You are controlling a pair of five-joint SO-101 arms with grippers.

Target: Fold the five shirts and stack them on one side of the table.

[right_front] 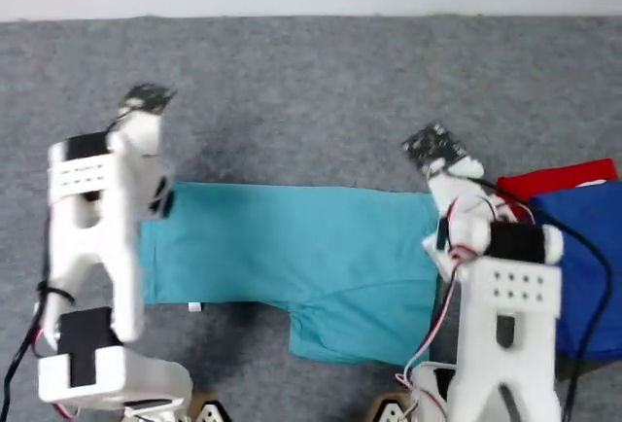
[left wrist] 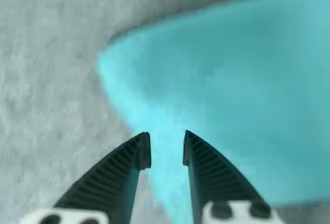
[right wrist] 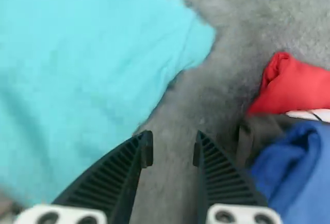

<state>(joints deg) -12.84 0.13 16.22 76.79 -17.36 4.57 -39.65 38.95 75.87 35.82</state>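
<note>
Teal shirt (right_front: 321,266) lies flat mid-table, with bare grey table covering (right_front: 340,82) open on its far side. Left gripper (left wrist: 166,149) sits over one end's edge, jaws narrowly parted. Right gripper (right wrist: 171,149), equally narrow, is over bare covering between the teal shirt and the red shirt (right wrist: 289,87) and blue shirt (right wrist: 296,180), both cut off at the table's side.

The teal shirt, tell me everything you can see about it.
The teal shirt is soft, plain cloth, lying flat on the gray table as a long band, with a wider flap along its near edge and a small white tag there. The left gripper is open astride one end's edge, contact unclear. The right gripper is open just off the other end, over bare table.
</note>
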